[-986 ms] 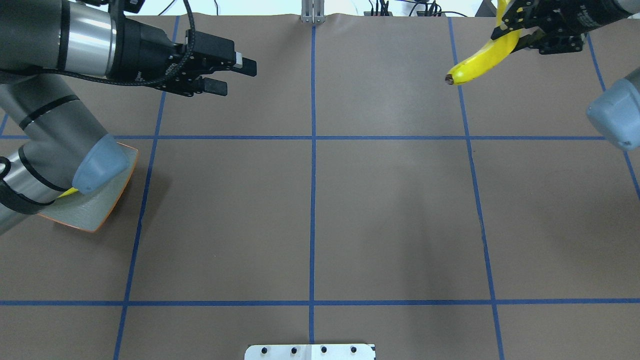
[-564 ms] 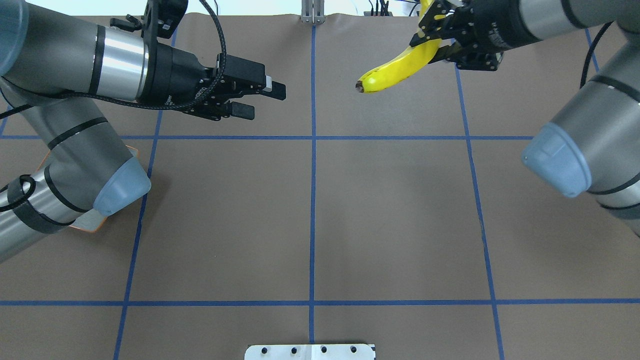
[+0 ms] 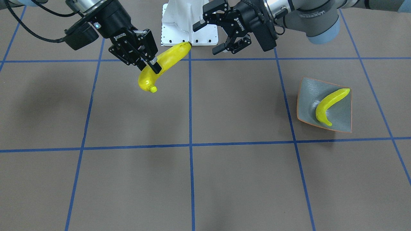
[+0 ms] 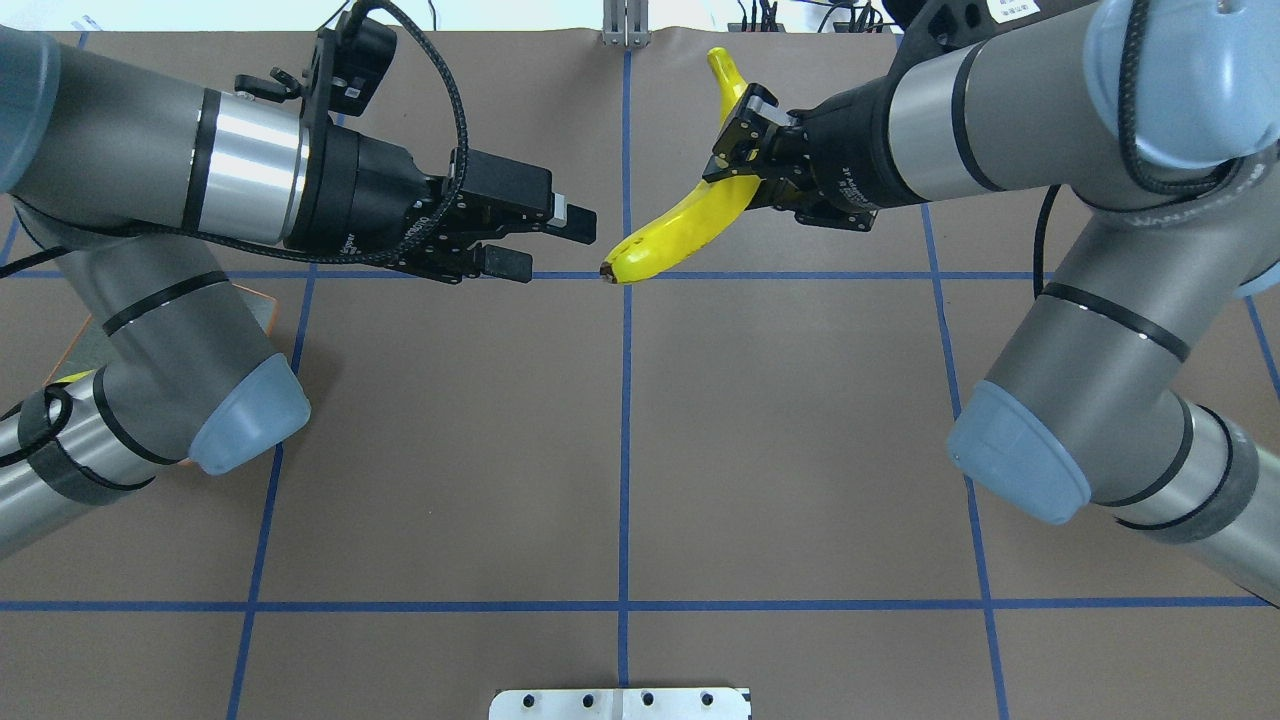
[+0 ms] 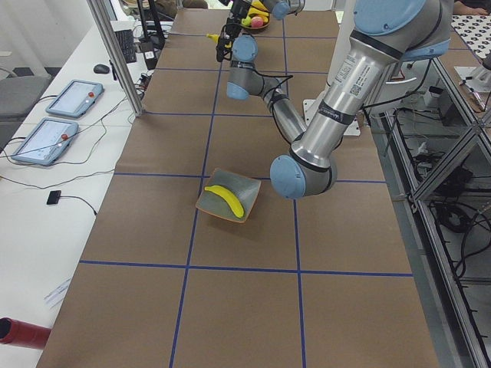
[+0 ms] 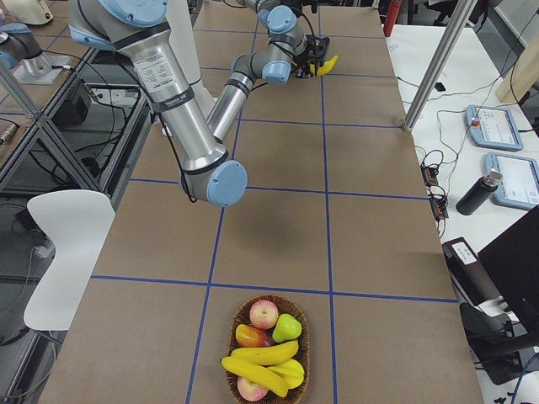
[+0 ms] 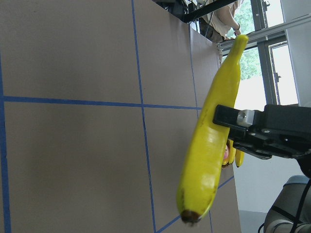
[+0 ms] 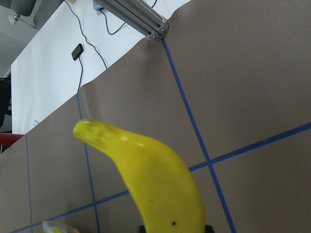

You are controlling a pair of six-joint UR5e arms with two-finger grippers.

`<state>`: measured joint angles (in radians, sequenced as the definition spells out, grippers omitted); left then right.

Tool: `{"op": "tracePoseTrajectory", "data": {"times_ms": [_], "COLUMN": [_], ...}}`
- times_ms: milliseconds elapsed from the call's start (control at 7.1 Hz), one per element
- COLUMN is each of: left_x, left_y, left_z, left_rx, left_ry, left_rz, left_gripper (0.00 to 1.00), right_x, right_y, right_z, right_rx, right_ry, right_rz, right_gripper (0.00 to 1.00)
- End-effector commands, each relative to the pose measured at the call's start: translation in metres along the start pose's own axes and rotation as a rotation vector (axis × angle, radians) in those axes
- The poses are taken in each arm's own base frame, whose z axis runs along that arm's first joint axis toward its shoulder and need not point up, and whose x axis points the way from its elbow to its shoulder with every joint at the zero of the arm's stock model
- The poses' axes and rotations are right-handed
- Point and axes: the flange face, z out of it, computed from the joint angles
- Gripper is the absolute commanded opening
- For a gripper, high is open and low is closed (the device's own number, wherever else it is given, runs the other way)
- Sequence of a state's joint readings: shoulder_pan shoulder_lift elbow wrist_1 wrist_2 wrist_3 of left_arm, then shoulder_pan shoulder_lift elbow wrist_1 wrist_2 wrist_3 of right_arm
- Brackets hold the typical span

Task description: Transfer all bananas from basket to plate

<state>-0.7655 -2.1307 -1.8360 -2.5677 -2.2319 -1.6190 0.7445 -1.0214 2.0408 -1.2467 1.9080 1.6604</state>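
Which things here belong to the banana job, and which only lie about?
Job: held banana, right gripper, open left gripper, plate, second banana, basket, basket bananas.
Lying about: apple, green pear, tablets, bottle.

overhead: fixed behind robot, high, looks forward and down on table (image 4: 800,450); mid range.
front: fixed across the table, faces robot, steep down; sides mirrored. Shares held banana (image 3: 171,54) and centre grid cross with overhead; plate (image 3: 342,117) fully in frame here.
right side: high at table end, looks along it; basket (image 6: 306,345) near, held banana far.
left side: opposite end, high; plate near, basket far.
left wrist: close, aimed sideways at held banana.
right wrist: closest, looks along held banana toward table's far edge.
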Motion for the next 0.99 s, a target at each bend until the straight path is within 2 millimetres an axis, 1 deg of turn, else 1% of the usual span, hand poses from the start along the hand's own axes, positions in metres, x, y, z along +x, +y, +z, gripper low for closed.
{"op": "tracePoseTrajectory", "data": {"times_ms": [0,282,423,564,845], "left_x": [-0.004,-0.003,-0.003,-0.004,-0.001], "left_y": [0.009,0.014,0.018,0.020,0.024], "left_z": [0.006,0.010,0.012,0.015,0.016], "left_rx": [-0.020,-0.032,-0.039,-0.045,-0.052], "left_ry": [0.013,0.018,0.019,0.020,0.027], "left_rz": [0.005,0.007,0.006,0.006,0.009], "left_gripper": [1.00,1.00,1.00,0.95,0.79], "right_x": [-0.012,-0.016,-0.024,-0.024,-0.025], "right_y": [0.023,0.025,0.027,0.028,0.035], "right_z": [0.001,-0.002,-0.003,-0.003,0.001], "right_rx": [-0.012,-0.011,-0.014,-0.014,-0.008], "right_ry": [-0.030,-0.040,-0.054,-0.056,-0.057], "right_rz": [-0.021,-0.023,-0.027,-0.028,-0.031], "right_gripper": [0.00,0.00,0.00,0.00,0.00]}}
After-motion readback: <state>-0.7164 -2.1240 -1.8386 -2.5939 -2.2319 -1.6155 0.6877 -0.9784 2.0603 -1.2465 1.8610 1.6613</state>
